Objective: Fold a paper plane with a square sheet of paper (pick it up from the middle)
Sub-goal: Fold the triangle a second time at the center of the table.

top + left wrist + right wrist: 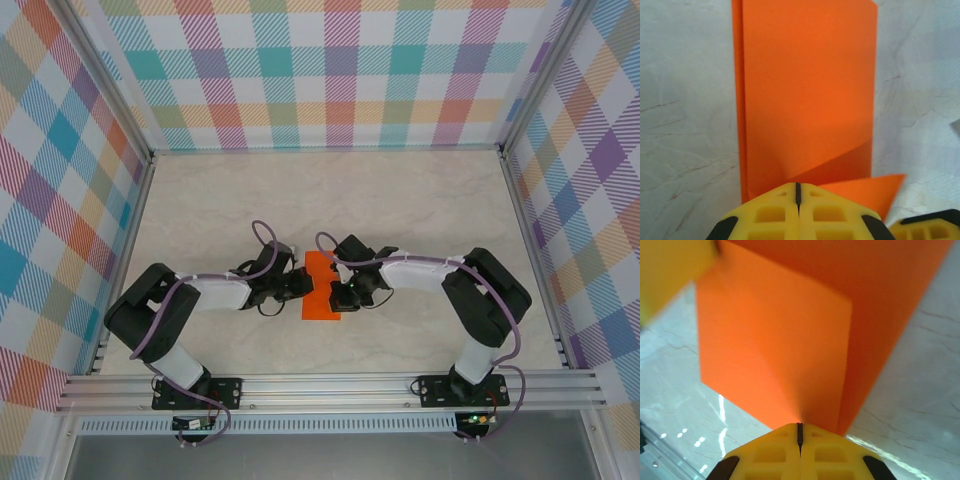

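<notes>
The square sheet of paper (322, 285) is bright orange and lies as a narrow folded rectangle in the middle of the table. My left gripper (300, 284) is shut with its tips at the sheet's left edge. In the left wrist view the folded paper (810, 90) runs under the shut left gripper (798, 192). My right gripper (345, 293) is at the sheet's right side. In the right wrist view it (800, 432) is shut on a raised flap of the paper (780, 350). That flap shows as a lifted orange triangle (875, 192) in the left wrist view.
The pale marble-patterned table (420, 210) is walled by plaid panels at the back and sides. An aluminium rail (330, 385) runs along the near edge by both arm bases. The right gripper's yellow fingers (927, 227) sit close to the left one.
</notes>
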`<state>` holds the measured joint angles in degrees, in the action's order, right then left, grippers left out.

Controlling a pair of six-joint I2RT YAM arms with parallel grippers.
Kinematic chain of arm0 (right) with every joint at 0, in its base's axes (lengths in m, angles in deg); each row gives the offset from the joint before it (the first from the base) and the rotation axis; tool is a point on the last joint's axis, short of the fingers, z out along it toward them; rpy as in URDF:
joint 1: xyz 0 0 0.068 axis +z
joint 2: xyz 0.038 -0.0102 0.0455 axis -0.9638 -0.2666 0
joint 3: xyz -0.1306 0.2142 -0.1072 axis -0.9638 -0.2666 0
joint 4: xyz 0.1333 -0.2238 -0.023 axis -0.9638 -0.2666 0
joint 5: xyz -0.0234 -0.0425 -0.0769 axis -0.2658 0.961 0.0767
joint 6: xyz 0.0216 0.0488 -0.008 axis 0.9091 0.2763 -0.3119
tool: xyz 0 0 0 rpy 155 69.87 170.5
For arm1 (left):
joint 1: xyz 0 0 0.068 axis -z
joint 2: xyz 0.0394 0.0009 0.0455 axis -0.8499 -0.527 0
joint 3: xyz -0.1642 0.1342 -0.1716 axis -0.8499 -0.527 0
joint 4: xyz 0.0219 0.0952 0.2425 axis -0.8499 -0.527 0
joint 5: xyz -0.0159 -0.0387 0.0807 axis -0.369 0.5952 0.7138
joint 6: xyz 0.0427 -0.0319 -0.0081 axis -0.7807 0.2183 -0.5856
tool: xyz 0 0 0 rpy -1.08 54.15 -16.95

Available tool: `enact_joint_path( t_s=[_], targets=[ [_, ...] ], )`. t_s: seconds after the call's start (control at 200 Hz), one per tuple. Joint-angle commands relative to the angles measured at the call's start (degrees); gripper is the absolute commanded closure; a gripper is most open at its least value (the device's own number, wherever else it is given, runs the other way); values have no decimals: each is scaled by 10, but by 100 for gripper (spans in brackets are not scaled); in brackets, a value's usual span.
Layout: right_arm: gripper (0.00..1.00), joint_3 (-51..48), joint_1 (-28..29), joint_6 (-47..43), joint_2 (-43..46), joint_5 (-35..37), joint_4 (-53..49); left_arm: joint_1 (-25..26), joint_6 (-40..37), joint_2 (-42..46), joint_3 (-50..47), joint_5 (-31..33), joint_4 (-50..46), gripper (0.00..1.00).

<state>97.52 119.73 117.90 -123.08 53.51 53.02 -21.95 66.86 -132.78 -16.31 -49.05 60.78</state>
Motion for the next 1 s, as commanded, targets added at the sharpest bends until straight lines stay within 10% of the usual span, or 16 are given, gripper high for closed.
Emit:
enact_joint_path(
  t_s=[0.0, 0.995],
  targets=[
    [100, 32, -1, -23, 9, -26, 1, 6, -2, -9, -16, 12, 13, 100],
    [100, -16, 4, -69, -29, -17, -37, 25, 8, -27, -25, 108, -111, 100]
  ],
)
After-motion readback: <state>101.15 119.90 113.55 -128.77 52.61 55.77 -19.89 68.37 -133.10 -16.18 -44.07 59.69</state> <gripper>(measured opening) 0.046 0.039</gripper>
